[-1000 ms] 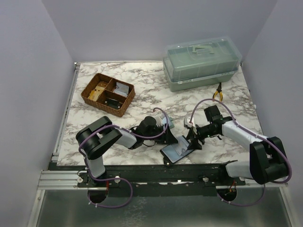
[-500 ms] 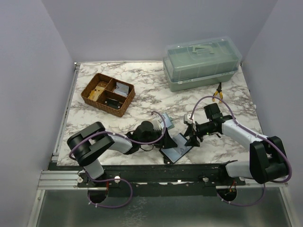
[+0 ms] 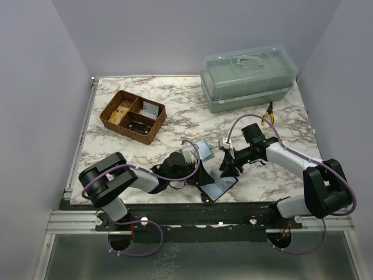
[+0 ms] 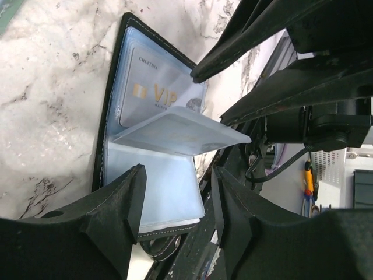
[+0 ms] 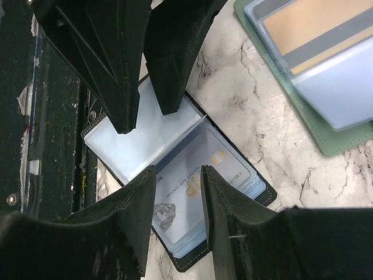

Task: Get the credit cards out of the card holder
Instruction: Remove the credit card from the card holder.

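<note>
Card holder [image 4: 109, 125] open flat, clear sleeve [image 4: 180, 131] lifted | VIP credit card [image 4: 154, 93] inside its pocket | left gripper [image 4: 178, 175] spread above it | right gripper [image 5: 176, 172] spread over it

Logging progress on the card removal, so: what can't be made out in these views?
Cards remaining in the card holder: left wrist shows one VIP card; the raised clear sleeve hides any behind it.
Top view: left gripper and right gripper cover much of the holder.
Right wrist: the green wallet is cut off by the frame edge.
The card's small print is too small to read.
</note>
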{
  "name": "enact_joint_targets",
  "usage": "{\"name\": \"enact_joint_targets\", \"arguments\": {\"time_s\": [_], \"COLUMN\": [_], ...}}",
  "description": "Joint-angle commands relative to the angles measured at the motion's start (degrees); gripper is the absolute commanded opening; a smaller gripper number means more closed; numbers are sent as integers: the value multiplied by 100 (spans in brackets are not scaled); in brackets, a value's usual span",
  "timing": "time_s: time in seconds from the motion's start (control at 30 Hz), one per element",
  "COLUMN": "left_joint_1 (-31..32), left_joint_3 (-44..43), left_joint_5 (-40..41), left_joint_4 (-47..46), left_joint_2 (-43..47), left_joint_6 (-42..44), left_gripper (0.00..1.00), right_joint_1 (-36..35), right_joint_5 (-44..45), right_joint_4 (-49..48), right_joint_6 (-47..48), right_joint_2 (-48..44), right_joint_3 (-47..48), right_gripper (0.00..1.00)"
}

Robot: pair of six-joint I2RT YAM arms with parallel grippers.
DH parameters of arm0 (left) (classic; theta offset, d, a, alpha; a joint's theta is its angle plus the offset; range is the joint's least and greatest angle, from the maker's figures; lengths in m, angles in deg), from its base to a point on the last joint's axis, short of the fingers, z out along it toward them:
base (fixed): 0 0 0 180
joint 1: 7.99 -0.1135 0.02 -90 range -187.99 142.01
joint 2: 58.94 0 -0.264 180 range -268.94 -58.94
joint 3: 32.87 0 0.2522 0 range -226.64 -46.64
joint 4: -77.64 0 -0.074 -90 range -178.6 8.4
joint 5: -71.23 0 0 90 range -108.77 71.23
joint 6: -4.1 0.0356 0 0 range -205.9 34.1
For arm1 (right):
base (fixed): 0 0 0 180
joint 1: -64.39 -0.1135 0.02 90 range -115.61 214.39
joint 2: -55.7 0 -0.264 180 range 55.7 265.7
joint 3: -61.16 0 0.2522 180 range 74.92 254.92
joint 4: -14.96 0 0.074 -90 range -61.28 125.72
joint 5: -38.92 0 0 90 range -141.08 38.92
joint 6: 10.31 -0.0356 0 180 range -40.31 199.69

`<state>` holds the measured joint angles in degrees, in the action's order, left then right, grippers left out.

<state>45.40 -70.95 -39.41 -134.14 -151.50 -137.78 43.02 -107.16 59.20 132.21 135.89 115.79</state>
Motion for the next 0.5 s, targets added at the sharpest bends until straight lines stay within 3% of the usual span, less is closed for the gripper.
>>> {"name": "enact_joint_targets", "arguments": {"time_s": [0.0,0.13,0.47], "left_joint_1": [50,67,93], "left_joint_3": [203,311,370], "left_joint_5": [151,151,146], "left_joint_4": [-525,-921,-1326], "left_joint_2": [59,-93,-371], "left_joint_6": [-187,-357,-494], "left_gripper": [53,51,50], "right_joint_1": [-26,-19,-102], "right_joint_5": [-320,-408,-679], "right_joint_4": [124,444,1373], "right_joint_6": [-467,-969,-967], "right_joint_2": [189,635,1563], "right_joint_3": [288,647,1293], "right_gripper": [43,42,41]}}
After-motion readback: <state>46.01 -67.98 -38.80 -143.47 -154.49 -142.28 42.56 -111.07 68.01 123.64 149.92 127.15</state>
